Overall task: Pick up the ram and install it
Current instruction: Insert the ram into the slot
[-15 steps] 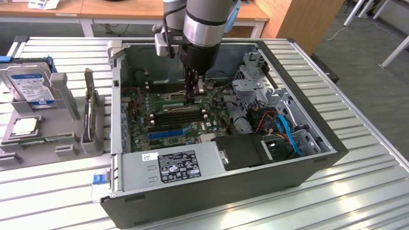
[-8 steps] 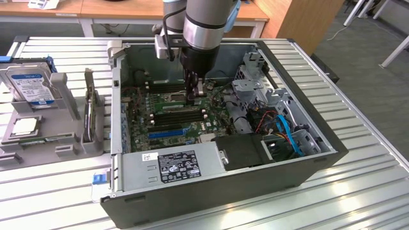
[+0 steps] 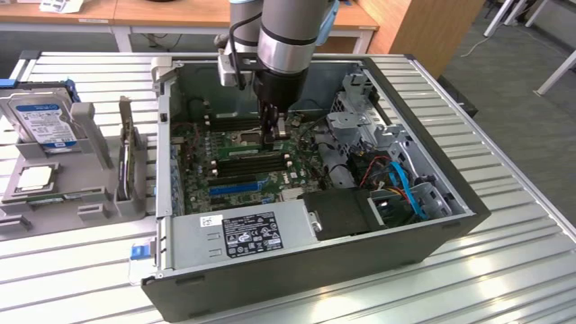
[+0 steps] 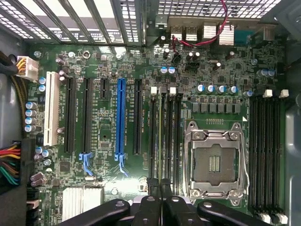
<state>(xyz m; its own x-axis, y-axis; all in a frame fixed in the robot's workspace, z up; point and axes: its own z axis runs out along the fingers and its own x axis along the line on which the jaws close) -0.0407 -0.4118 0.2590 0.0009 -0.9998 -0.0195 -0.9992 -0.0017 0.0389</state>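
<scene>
Where the arm reaches down into the open computer case (image 3: 297,270), the gripper (image 3: 277,133) hangs over the motherboard (image 3: 261,181), towards the far side of the case. Seen from the wrist, its fingers (image 4: 151,188) are drawn together and clamped on the ram (image 4: 160,136), which shows edge-on as a thin green line running straight out from between the fingertips. The ram lies parallel to the bank of black memory slots (image 4: 175,136) between the blue expansion slot (image 4: 120,117) and the open processor socket (image 4: 215,162), in line with that bank; whether it is seated in a slot or held just above cannot be told. On the exterior view's left, outside the case and well apart from the gripper, a grey tray (image 3: 90,206) holds the hard drive (image 3: 40,120) and the processor chip (image 3: 34,177)
</scene>
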